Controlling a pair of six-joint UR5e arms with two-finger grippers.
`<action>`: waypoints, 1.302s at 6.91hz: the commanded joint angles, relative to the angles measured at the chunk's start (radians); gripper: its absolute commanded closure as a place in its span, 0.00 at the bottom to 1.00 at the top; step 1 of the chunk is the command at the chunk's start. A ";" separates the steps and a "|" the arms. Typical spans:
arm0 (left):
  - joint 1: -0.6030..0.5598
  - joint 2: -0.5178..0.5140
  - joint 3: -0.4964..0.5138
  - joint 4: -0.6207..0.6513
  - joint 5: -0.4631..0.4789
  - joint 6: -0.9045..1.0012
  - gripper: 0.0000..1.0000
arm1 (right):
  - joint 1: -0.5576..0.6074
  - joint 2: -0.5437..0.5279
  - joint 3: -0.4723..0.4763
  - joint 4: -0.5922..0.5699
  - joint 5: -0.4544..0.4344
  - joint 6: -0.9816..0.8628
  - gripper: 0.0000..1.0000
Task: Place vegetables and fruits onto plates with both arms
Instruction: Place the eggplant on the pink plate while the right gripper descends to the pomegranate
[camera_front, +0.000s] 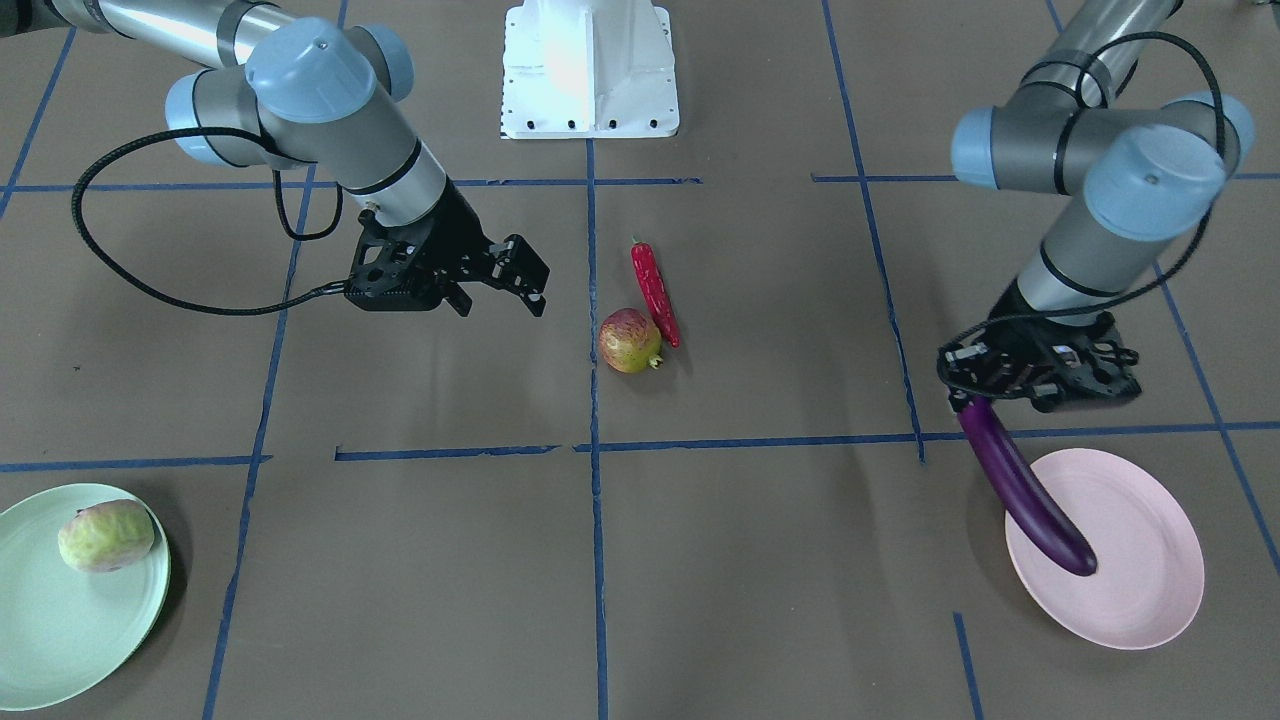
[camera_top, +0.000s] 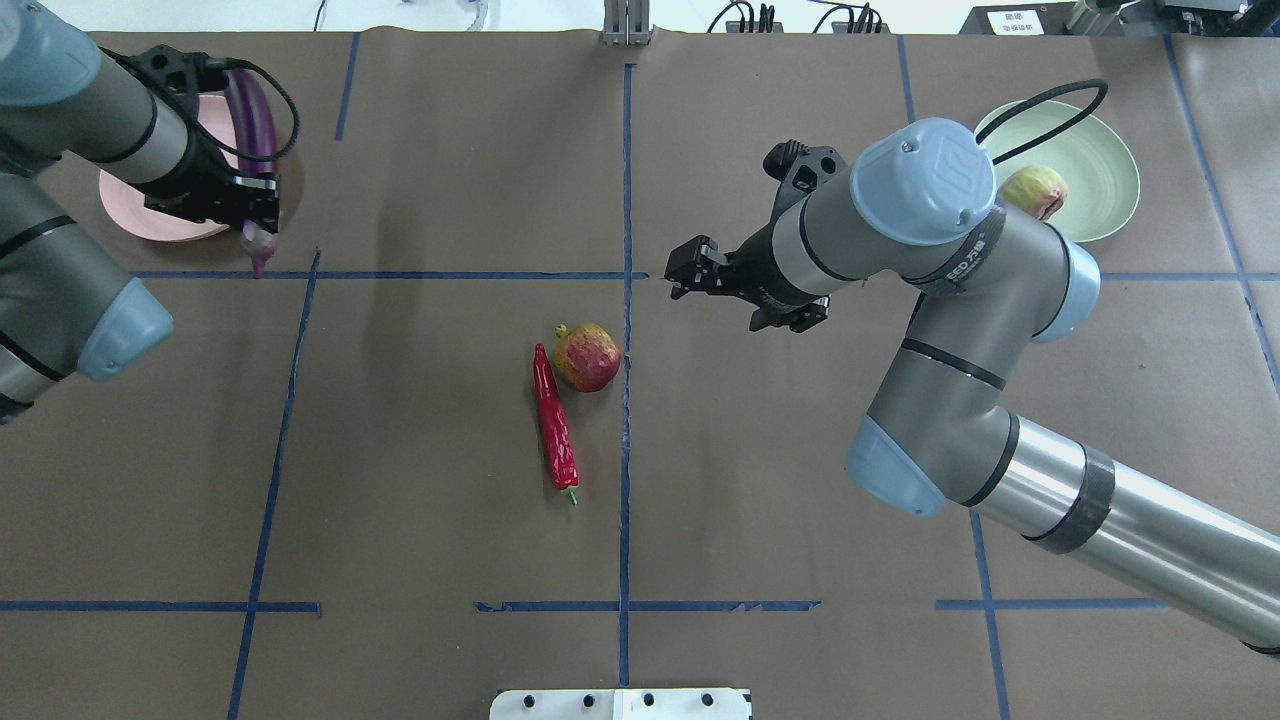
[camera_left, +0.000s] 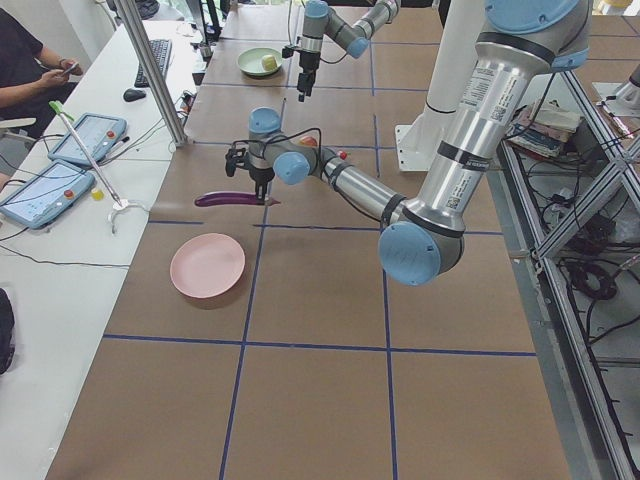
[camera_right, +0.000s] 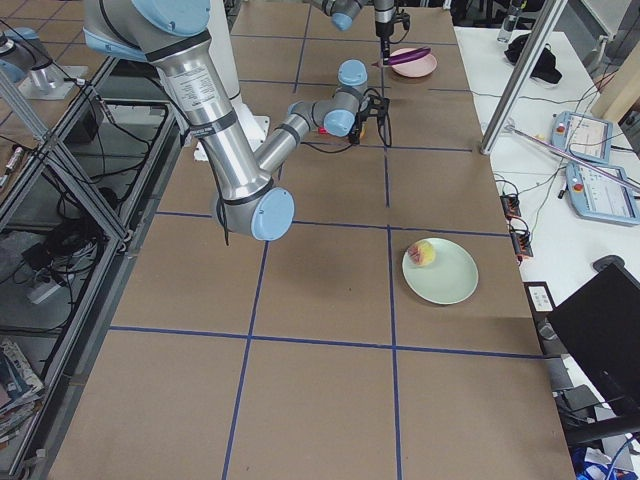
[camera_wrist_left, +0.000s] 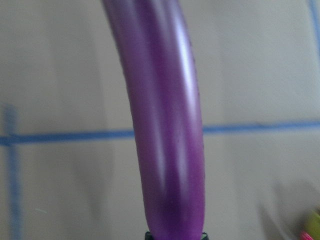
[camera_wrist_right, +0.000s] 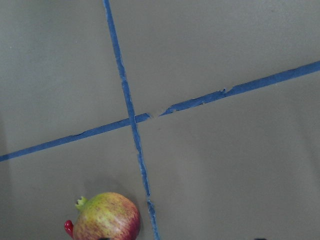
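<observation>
Eggplant (camera_front: 1020, 490) is long, slim, glossy purple, curved.

Brown-papered desk (camera_front: 760, 600), divided into rectangles by blue tape lines (camera_front: 596, 560), with a white base block (camera_front: 590, 70) at one long edge. In the left-end view, a white bench (camera_left: 60, 300) beside the desk carries tablets (camera_left: 88, 138) and a keyboard (camera_left: 160, 60). A metal post (camera_left: 152, 70) rises between bench and desk.
</observation>
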 joint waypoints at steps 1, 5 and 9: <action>-0.091 -0.027 0.214 -0.006 0.005 0.186 0.89 | -0.056 0.025 -0.007 -0.008 -0.054 0.054 0.00; -0.100 -0.087 0.426 -0.175 0.079 0.211 0.00 | -0.154 0.128 -0.094 -0.014 -0.248 0.085 0.00; -0.117 -0.096 0.420 -0.183 0.073 0.208 0.00 | -0.182 0.213 -0.213 -0.043 -0.294 -0.277 0.00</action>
